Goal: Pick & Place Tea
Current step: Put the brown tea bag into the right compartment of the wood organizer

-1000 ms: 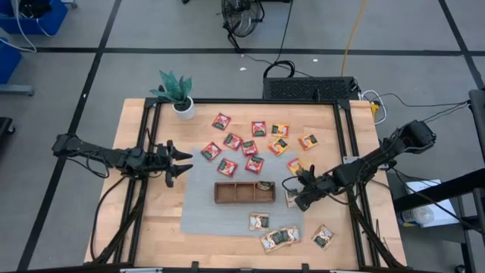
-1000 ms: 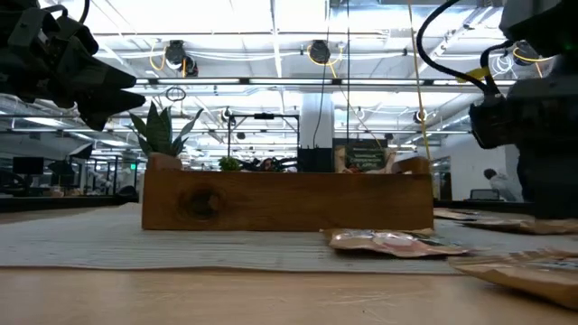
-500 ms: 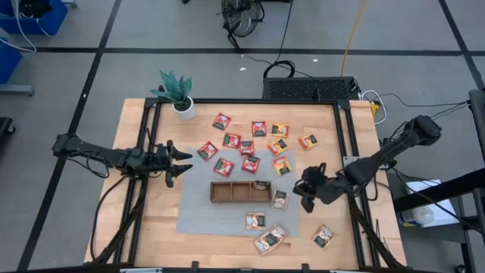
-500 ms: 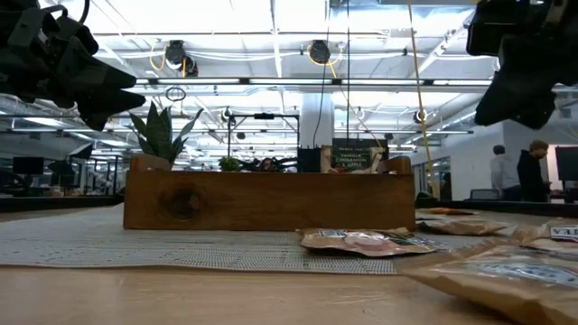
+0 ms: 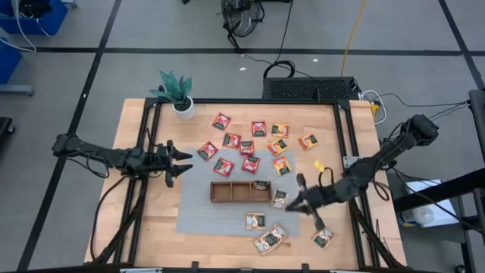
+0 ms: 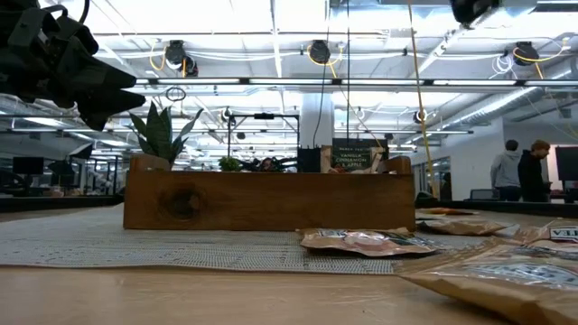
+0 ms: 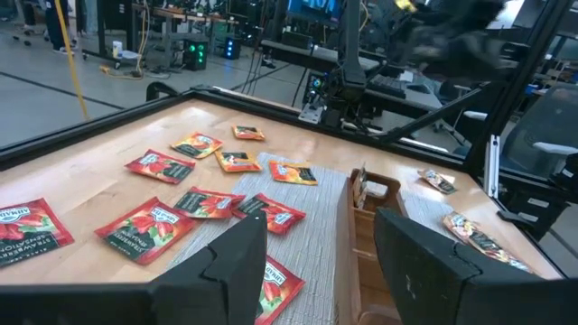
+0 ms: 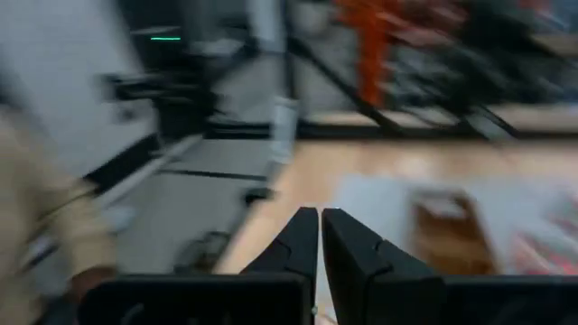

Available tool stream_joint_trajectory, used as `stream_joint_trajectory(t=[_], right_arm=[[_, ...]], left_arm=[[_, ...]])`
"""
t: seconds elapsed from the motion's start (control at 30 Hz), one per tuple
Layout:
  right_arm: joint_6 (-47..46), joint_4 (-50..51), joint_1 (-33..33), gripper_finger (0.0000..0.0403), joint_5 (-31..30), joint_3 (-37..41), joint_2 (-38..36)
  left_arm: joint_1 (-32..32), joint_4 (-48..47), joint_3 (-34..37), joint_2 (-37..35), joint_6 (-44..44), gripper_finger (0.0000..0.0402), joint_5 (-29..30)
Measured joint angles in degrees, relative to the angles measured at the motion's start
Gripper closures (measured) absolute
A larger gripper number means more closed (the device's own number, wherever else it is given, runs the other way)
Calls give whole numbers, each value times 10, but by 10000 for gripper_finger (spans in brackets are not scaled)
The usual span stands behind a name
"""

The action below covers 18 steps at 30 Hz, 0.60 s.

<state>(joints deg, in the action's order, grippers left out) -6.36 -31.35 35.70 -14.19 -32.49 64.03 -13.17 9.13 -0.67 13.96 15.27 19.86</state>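
Note:
Several small tea sachets lie flat around the brown wooden tray (image 5: 241, 200): red ones (image 5: 231, 140) and orange-yellow ones (image 5: 278, 145) beyond it, green-and-white ones (image 5: 255, 221) nearer. One lies by the tray's right end (image 5: 280, 199). A dark sachet (image 6: 354, 155) stands in the right compartment. My right gripper (image 5: 297, 201) is blurred, raised above the table to the right of the tray. Its fingers (image 8: 302, 236) are shut with nothing between them. My left gripper (image 5: 182, 161) hangs open left of the tray.
A grey mat (image 5: 197, 212) lies under the tray and many sachets. A potted plant (image 5: 176, 92) stands at the far left corner. Black frame rails (image 5: 345, 152) run along both sides. Two people (image 6: 522, 171) stand in the room beyond the table. Bare wood lies along the near left.
My right gripper has risen from the table beside the tray's right end, nearly leaving the top of the low view, and is now swinging fast. Early on, the mat slid slightly toward the table's left, carrying the tray and the sachets on it.

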Motion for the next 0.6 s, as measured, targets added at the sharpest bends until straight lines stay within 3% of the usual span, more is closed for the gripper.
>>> stream_joint_trajectory(t=[0.07,0.13,0.27,0.37,0.47,0.53,0.6], right_arm=[[55,-32,-1,399,55,0,4],[65,-65,-2,401,64,0,9],[82,-21,1,381,-53,-17,20],[83,127,11,334,-152,-82,40],[28,312,19,272,-215,-183,82],[-48,448,19,231,-210,-260,124],[-142,571,16,194,-164,-335,171]], left_arm=[[0,0,0,0,0,197,0],[0,1,0,0,0,197,0],[0,1,0,0,0,197,0],[0,1,0,0,0,197,0],[0,0,0,0,0,197,0],[0,1,0,0,0,197,0],[0,0,0,0,0,197,0]])
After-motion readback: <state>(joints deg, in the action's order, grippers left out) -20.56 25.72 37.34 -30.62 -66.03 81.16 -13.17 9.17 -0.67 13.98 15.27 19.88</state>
